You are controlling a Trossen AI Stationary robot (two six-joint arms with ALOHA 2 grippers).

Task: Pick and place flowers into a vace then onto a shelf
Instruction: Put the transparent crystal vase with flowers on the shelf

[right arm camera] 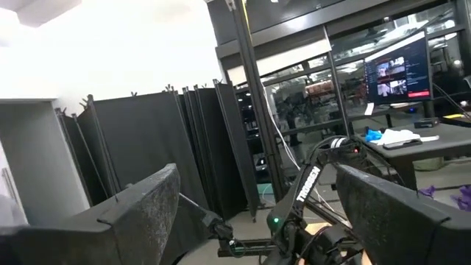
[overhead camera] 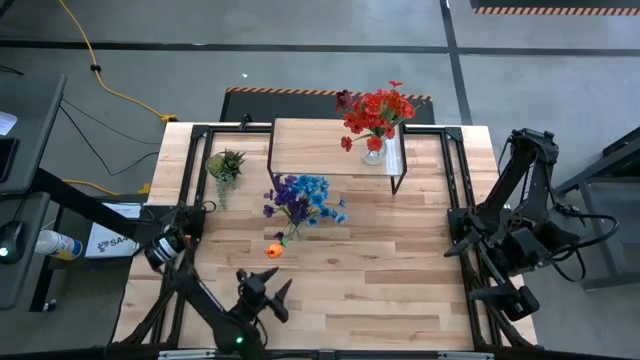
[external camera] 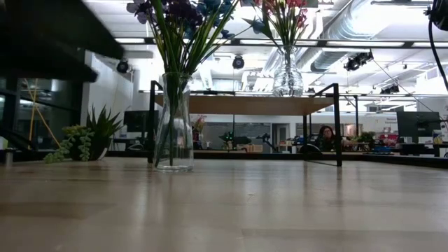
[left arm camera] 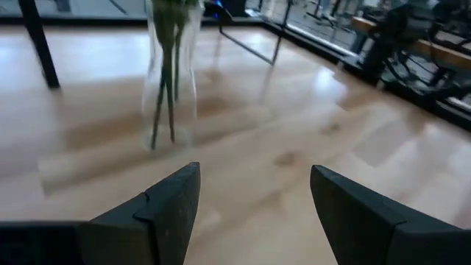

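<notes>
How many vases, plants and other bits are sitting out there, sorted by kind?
Vases with flowers: 2 (red bunch on the shelf, blue bunch on the table)
Green plant: 1
Shelf: 1
Total: 4

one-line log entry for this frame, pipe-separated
red flowers in vase on shelf | blue flowers in vase on table | orange bloom in vase on table | left end effector open, near edge | right end effector open, parked
</notes>
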